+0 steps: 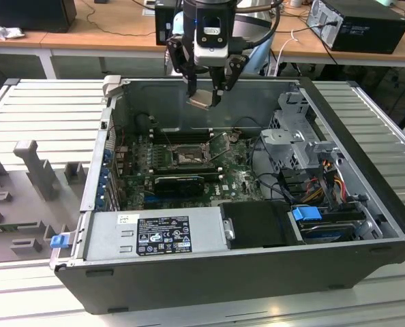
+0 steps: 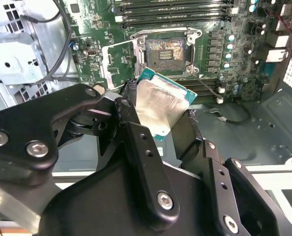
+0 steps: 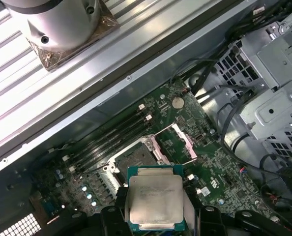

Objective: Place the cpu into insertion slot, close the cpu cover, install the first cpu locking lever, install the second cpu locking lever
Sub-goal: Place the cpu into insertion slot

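Observation:
My gripper (image 1: 204, 95) hangs above the open computer case, shut on the cpu (image 1: 201, 101). In both wrist views the cpu (image 2: 158, 105) (image 3: 155, 196) shows its pale silver top and green edge, tilted between the black fingers (image 2: 131, 113). The insertion slot (image 1: 187, 156) (image 2: 165, 49) (image 3: 135, 156) lies below on the green motherboard, dark and bare. The cpu cover (image 2: 106, 61) (image 3: 189, 142) stands swung open beside the slot. The cpu is well above the slot and apart from it.
Long black memory slots (image 2: 175, 7) run beside the socket. A black card (image 1: 178, 182) lies in front of it. A power supply (image 1: 155, 235) fills the near side, and a drive cage (image 1: 298, 136) with cables sits at the exterior view's right. Case walls (image 1: 103, 157) surround the board.

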